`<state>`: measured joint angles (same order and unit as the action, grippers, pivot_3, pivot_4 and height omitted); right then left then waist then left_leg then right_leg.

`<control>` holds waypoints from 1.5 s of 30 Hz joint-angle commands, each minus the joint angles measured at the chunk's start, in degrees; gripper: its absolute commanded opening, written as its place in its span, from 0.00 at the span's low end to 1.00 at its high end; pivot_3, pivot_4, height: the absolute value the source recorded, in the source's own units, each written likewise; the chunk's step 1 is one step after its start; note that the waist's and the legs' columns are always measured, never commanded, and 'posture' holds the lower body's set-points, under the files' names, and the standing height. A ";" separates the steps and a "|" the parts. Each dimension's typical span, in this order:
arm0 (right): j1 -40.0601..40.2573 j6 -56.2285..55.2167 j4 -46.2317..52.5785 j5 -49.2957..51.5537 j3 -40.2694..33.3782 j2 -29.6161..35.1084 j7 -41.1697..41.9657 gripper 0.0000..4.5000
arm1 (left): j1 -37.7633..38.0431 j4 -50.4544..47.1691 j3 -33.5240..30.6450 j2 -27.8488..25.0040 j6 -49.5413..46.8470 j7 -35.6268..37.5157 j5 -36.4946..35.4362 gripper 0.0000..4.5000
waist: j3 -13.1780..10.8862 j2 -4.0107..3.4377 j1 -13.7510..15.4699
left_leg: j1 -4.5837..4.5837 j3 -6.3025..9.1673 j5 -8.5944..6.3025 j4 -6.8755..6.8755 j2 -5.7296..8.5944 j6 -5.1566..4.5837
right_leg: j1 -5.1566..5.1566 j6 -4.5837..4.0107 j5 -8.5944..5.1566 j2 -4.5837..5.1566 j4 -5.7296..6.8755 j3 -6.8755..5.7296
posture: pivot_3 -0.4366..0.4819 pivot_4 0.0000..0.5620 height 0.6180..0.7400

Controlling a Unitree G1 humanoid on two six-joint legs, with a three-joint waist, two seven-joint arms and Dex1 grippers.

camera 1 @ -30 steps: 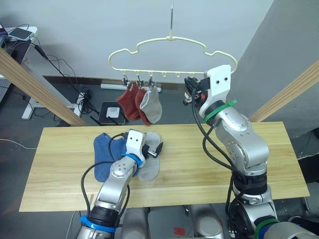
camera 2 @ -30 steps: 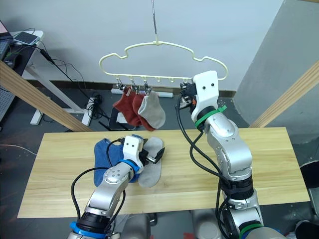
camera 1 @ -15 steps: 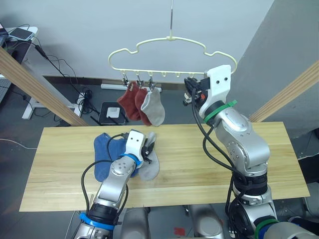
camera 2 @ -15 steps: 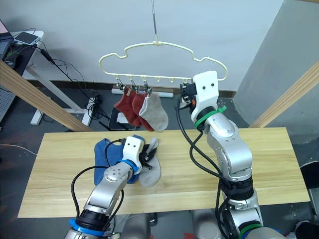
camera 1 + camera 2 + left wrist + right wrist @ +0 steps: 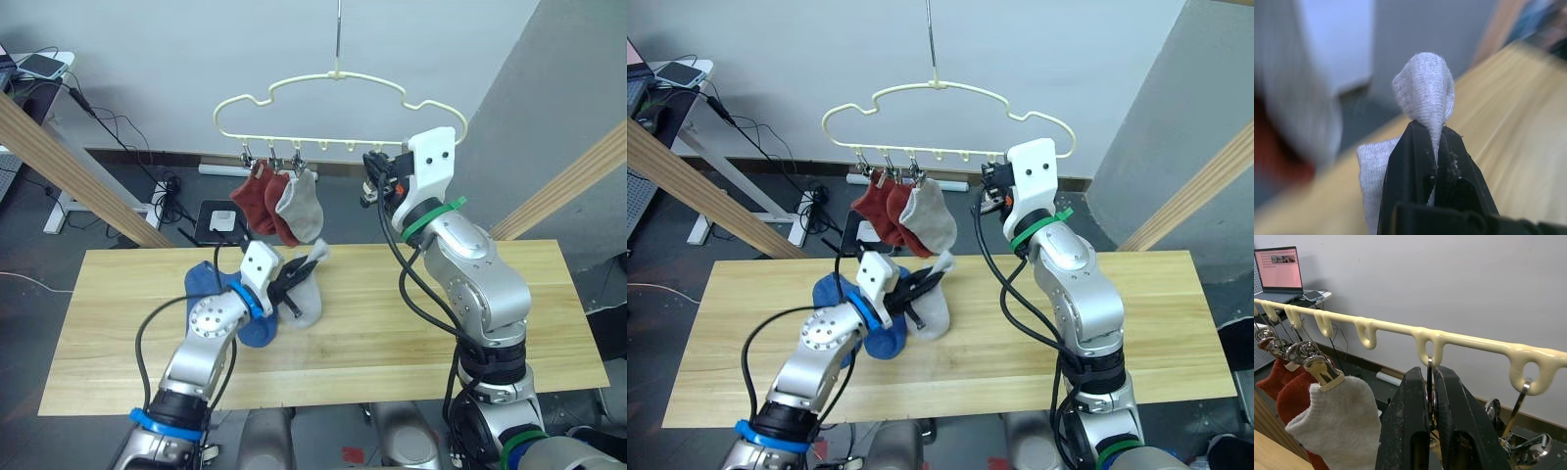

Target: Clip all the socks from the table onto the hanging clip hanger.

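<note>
grey sock (image 5: 306, 290) now off the table (image 5: 392, 323), pinched in left gripper (image 5: 294, 285); right gripper (image 5: 1429, 396) pinching a hanger clip (image 5: 1429, 382)

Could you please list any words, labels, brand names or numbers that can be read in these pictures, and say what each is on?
No text can be read.
The laptop screen shows a pink window with a row of marks, too small to read.
The socks, clip hanger and table carry no visible print.

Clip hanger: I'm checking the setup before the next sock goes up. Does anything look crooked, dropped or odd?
Nothing stands out. The clip hanger hangs level, with two red socks and one grey sock clipped in a row. The left hand pinches a second grey sock above the table; the right hand grips a hanger clip.
</note>
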<state>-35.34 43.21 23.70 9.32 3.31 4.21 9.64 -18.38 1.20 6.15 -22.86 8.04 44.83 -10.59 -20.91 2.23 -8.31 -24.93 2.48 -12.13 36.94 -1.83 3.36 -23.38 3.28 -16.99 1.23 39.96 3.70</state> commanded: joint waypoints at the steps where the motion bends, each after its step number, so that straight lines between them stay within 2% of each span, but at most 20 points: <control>1: -0.77 0.57 3.55 1.22 -1.32 -0.03 -0.52 0.00 | -3.94 2.20 0.21 0.96 5.82 3.28 -1.39 0.00 | 0.00 0.00 -0.08 | 0.00 -0.02 0.00 -0.01 0.04 0.00 | 0.00 0.00 0.00 0.00 -0.01 0.01 | 0.14 0.62 0.93; 8: -1.54 2.27 4.56 3.00 -2.19 -1.61 -1.50 0.00 | -8.36 8.59 3.38 7.07 11.23 -4.85 7.51 0.00 | 0.00 0.00 -0.76 | -0.04 -0.03 -0.01 -0.02 0.09 -0.01 | 0.00 0.01 0.00 -0.05 -0.09 0.00 | 0.14 0.61 0.93; 14: -1.71 4.09 5.20 4.81 -2.65 -2.37 -1.62 0.00 | -10.61 12.99 4.35 9.68 12.88 -10.26 12.46 0.00 | 0.00 0.00 -1.45 | -0.04 0.02 -0.01 -0.01 0.10 -0.02 | 0.00 0.01 0.00 -0.07 -0.05 -0.02 | 0.13 0.61 0.93; 21: -1.50 5.79 5.53 6.38 -2.64 -2.61 -1.98 0.00 | -13.58 15.44 4.17 10.77 13.90 -11.84 12.64 0.00 | 0.00 0.00 -1.61 | -0.05 0.02 -0.01 -0.02 0.11 -0.02 | 0.00 0.01 0.00 -0.08 -0.04 -0.03 | 0.13 0.62 0.93; 37: -0.24 6.59 5.11 7.23 -2.03 -1.71 -2.45 0.00 | -15.07 14.88 3.35 11.64 13.75 -12.16 11.47 0.00 | 0.00 0.00 -1.57 | -0.05 0.02 0.00 -0.02 0.11 -0.02 | 0.00 0.01 -0.01 -0.08 -0.06 -0.04 | 0.14 0.62 0.93; 40: -0.05 6.28 5.42 7.59 -2.29 -1.93 -2.52 0.20 | -15.03 14.81 3.34 11.88 13.20 -12.08 11.37 0.00 | 0.00 0.00 -1.57 | -0.05 0.01 -0.01 -0.02 0.11 -0.01 | 0.00 0.01 -0.01 -0.08 -0.06 -0.04 | 0.14 0.62 0.93; 45: 0.75 7.33 7.07 7.89 -0.62 0.09 -1.00 0.63 | -15.22 15.12 3.68 12.18 12.76 -12.03 11.69 0.00 | 0.00 0.00 -1.56 | -0.06 0.00 0.00 -0.02 0.11 -0.02 | 0.00 0.01 -0.01 -0.08 -0.06 -0.03 | 0.14 0.62 0.93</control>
<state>-34.74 50.71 26.31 16.71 1.90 3.50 7.74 -33.17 17.80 9.69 -11.12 20.43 32.99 2.09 -20.91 2.23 -9.88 -24.99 2.48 -12.13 36.92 -1.71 3.34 -23.39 3.30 -16.99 1.15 39.90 3.67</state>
